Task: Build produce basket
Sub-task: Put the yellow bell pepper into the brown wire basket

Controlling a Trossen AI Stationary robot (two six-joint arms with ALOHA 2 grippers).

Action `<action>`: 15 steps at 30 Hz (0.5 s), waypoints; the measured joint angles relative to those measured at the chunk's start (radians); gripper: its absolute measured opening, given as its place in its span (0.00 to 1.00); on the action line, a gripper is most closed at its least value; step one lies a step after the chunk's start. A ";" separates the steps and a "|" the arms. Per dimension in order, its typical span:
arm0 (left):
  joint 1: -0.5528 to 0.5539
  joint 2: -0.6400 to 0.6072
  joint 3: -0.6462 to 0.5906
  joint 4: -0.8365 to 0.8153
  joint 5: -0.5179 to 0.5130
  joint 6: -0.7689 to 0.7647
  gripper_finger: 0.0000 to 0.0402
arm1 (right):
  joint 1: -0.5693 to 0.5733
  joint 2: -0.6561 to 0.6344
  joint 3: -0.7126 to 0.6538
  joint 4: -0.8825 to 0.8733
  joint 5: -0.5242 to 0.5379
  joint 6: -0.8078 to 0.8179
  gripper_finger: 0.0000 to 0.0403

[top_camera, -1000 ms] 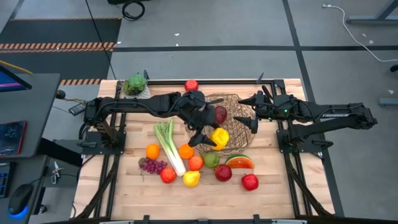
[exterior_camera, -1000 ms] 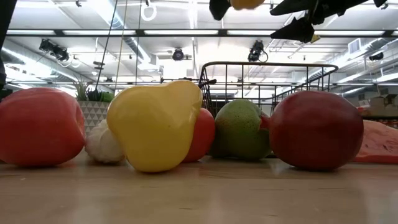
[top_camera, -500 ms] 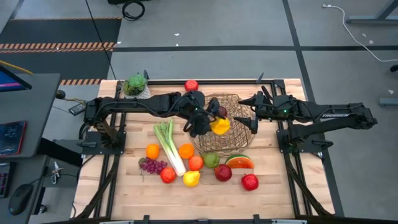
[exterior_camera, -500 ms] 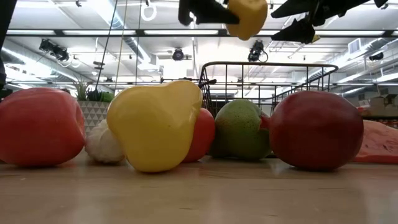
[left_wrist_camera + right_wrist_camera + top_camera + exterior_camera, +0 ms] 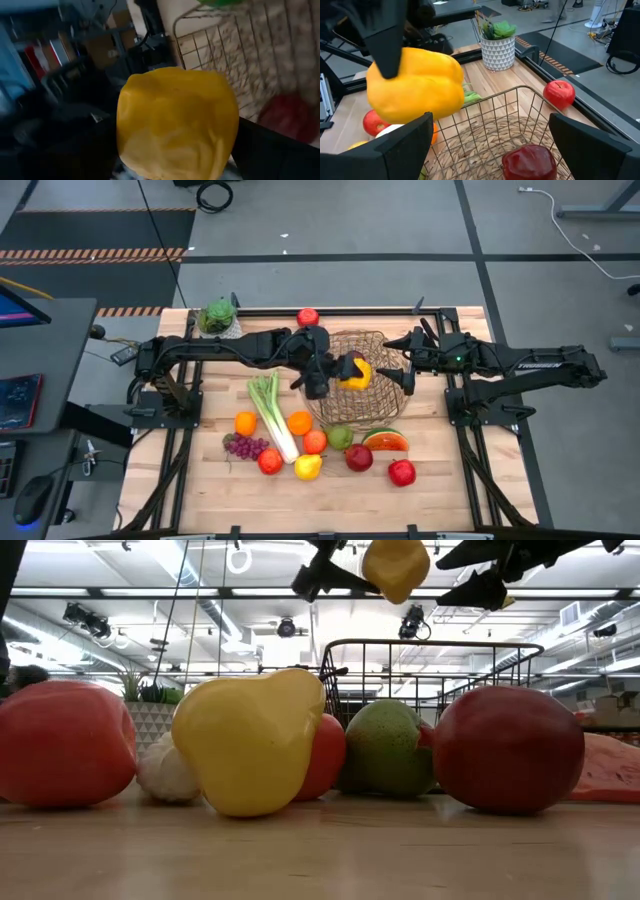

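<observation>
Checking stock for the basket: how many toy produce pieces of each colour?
Red round fruits: 6
Orange round fruits: 2
Yellow pepper, yellow pear: 2
Green pear: 1
Green-white leek: 1
Purple grapes: 1
Watermelon slice: 1
Total: 14

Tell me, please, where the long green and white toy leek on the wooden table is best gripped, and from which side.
The long green-white leek lies flat between the orange and another orange. I would grip it from above, across its narrow white stalk near the middle, fingers closing on the long sides. The green end fans wide, so it probably suits a grip less.
</observation>
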 joint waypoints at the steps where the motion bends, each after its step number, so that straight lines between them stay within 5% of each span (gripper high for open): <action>1: 0.000 0.000 0.000 0.007 0.000 0.049 0.82 | 0.000 0.000 0.000 0.000 0.000 0.000 0.99; 7: 0.000 0.000 0.000 0.097 0.002 0.279 0.82 | 0.000 0.000 0.000 -0.016 0.000 0.000 0.99; 15: 0.000 0.000 0.000 0.240 0.001 0.298 0.82 | 0.000 0.004 0.000 -0.075 0.002 0.039 0.99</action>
